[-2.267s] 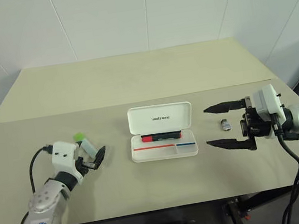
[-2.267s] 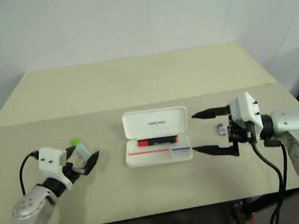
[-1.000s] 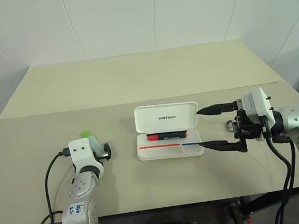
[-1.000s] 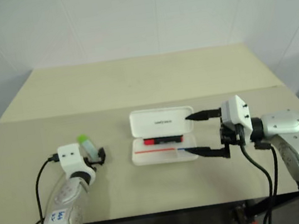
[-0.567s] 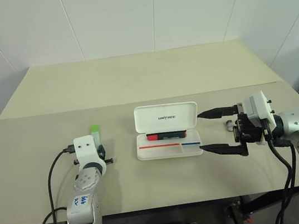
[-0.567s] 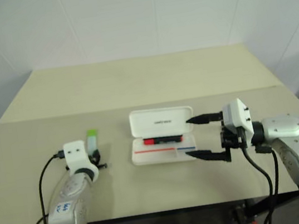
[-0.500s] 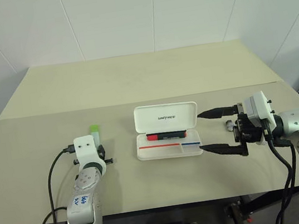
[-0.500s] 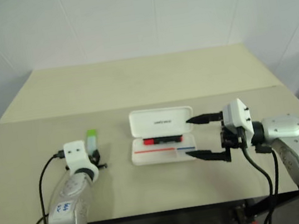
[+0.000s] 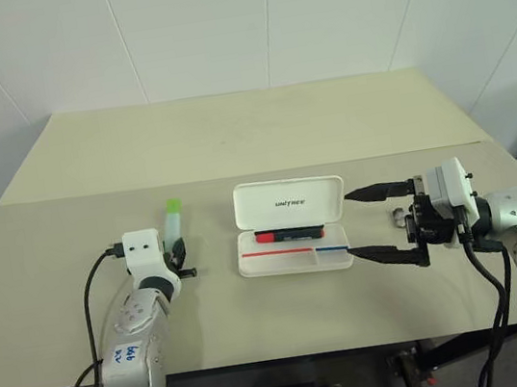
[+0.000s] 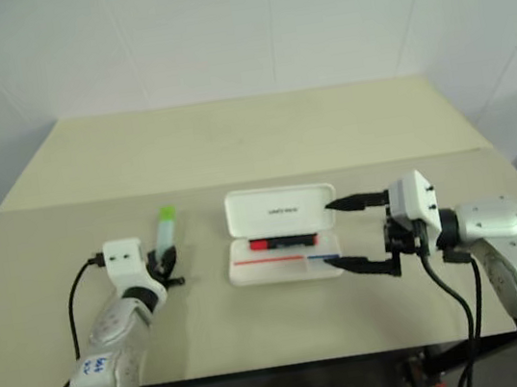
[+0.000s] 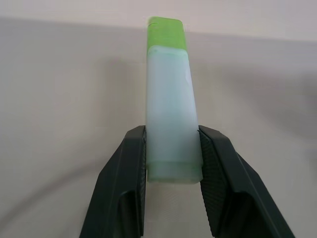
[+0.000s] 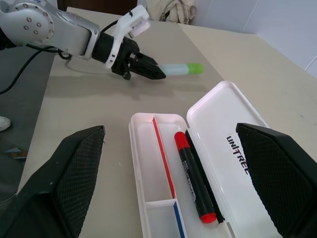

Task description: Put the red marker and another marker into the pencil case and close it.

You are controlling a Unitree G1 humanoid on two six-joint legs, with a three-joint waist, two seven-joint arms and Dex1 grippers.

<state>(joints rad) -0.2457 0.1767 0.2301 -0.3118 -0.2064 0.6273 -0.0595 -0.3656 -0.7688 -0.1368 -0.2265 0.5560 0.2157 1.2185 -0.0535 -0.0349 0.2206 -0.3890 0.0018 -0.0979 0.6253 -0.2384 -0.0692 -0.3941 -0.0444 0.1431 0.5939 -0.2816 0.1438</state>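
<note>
Green-capped pale marker [image 11: 170,104] between black fingers [image 11: 122,183]; white pencil case [image 12: 198,163], red-blue inner stripe; black, red-capped marker [image 12: 194,177]; beige tabletop [image 9: 251,146].

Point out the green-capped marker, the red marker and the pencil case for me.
green-capped marker [image 11: 168,106], left wrist view, middle of its pale barrel.
red marker [image 12: 194,186], right wrist view, middle of its black barrel.
pencil case [image 9: 290,204], left eye view, inside of the raised lid by the lettering.

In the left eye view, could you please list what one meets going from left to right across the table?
Left gripper holding the green-capped marker → open pencil case with the red marker inside → open right gripper.
</note>
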